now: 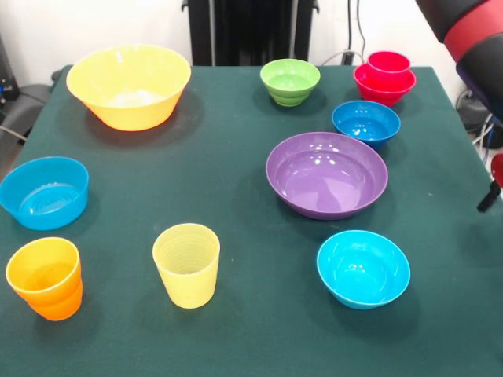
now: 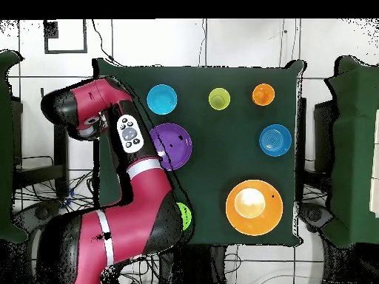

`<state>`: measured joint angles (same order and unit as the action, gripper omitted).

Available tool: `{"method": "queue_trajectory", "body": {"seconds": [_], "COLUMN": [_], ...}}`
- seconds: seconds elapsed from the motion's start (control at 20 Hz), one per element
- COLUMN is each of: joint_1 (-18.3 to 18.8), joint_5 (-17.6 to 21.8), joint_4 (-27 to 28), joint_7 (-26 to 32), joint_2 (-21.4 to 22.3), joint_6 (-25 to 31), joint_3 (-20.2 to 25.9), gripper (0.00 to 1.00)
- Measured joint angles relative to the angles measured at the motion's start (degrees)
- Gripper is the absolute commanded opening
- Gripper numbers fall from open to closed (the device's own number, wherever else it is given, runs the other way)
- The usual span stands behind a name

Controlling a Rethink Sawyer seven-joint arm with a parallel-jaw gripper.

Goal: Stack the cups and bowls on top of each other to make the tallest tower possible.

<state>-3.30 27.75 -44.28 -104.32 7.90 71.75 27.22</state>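
The tower is a red tumbler (image 1: 389, 62) nested in a small red bowl (image 1: 384, 85) at the table's far right. Near it stand the lime green bowl (image 1: 290, 81), the dark blue bowl (image 1: 365, 122) and the wide purple bowl (image 1: 326, 174). The cyan bowl (image 1: 363, 268) is at the near right. The large yellow-orange bowl (image 1: 128, 85) is at the far left and the light blue bowl (image 1: 44, 192) at the left edge. The orange cup (image 1: 45, 277) and the pale yellow cup (image 1: 186, 264) stand near the front. The gripper (image 1: 489, 196) shows only as a dark piece off the table's right edge, away from every cup and bowl.
The red and black arm (image 1: 471, 39) (image 2: 141, 177) hangs beside the table's edge. In the overhead view it hides the red stack and the dark blue bowl and partly covers the green bowl (image 2: 184, 217). The green tabletop (image 1: 236, 157) has open room in its middle.
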Motion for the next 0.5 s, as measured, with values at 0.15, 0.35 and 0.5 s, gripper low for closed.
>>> {"method": "queue_trajectory", "body": {"seconds": [0.15, 0.35, 0.5], "joint_1": [0.46, 0.97, 1.31], "joint_5": [0.01, 0.0, 0.0], "joint_4": [0.9, 3.27, 5.74], "joint_7": [1.09, 3.43, 5.84], "joint_2": [-0.2, -1.16, -2.54], "joint_6": [-0.07, -0.07, -0.08], "joint_3": [0.19, 0.64, 1.05], "gripper": [1.0, 1.0, 1.0]}}
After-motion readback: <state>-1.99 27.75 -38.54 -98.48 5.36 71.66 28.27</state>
